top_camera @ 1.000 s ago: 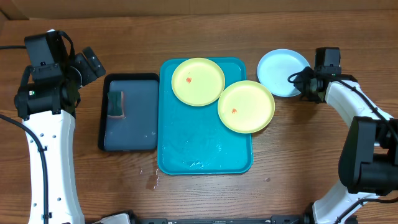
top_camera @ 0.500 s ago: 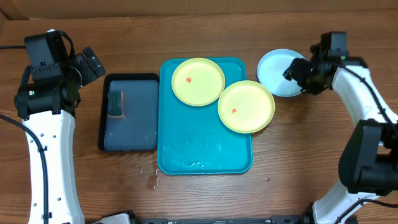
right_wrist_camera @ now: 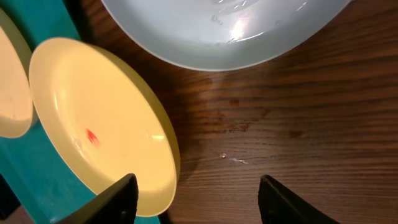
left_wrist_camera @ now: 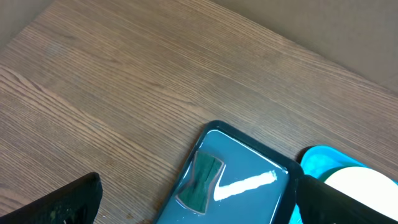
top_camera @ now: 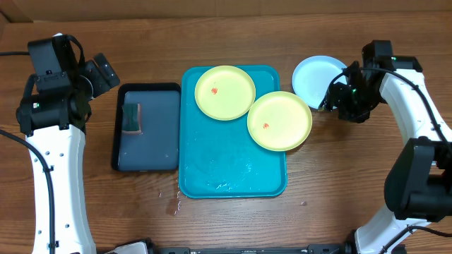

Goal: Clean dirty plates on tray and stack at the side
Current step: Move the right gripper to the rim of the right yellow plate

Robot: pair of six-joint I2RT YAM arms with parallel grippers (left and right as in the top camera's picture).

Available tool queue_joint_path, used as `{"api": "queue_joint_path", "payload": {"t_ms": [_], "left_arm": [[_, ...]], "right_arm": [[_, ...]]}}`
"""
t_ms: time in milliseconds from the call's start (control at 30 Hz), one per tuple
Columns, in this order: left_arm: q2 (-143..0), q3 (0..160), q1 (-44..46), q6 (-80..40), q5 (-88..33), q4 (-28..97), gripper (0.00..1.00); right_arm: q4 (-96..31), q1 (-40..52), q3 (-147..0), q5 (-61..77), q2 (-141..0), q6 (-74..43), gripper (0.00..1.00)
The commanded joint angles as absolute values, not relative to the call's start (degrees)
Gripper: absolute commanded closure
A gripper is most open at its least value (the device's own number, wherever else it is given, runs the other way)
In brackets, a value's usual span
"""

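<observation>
Right wrist view alone shows droplets [right_wrist_camera: 217,18] on blue plate [right_wrist_camera: 180,40]; left hand [left_wrist_camera: 198,202], right hand [right_wrist_camera: 198,200] open.

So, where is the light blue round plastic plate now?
Overhead, the blue plate lies on the wooden table, right of the teal rectangular plastic tray, beside the right tool.
</observation>
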State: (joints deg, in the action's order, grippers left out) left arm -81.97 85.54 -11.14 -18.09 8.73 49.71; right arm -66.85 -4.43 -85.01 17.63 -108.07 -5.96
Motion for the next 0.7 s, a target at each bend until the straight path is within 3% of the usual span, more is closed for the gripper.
{"api": "queue_joint_path", "payload": {"t_ms": [0, 333, 533, 667], "left_arm": [[-82.1, 86.5, -11.2, -18.9, 8.3, 49.5, 0.00], [-82.1, 86.5, -11.2, -18.9, 8.3, 49.5, 0.00], [-82.1, 86.5, -11.2, -18.9, 8.3, 49.5, 0.00], [-82.1, 86.5, -11.2, -18.9, 8.3, 49.5, 0.00]], "right_arm": [[-66.2, -3.2, -83.6, 18.1, -107.6, -2.0, 0.37], [-56.2, 0.4, -78.0, 18.1, -107.6, -1.8, 0.49], [-55.0, 2.2, -77.2, 14.3, -107.6, -1.7, 0.70], [-56.1, 2.6, -77.2, 13.6, -107.6, -1.7, 0.72]]}}
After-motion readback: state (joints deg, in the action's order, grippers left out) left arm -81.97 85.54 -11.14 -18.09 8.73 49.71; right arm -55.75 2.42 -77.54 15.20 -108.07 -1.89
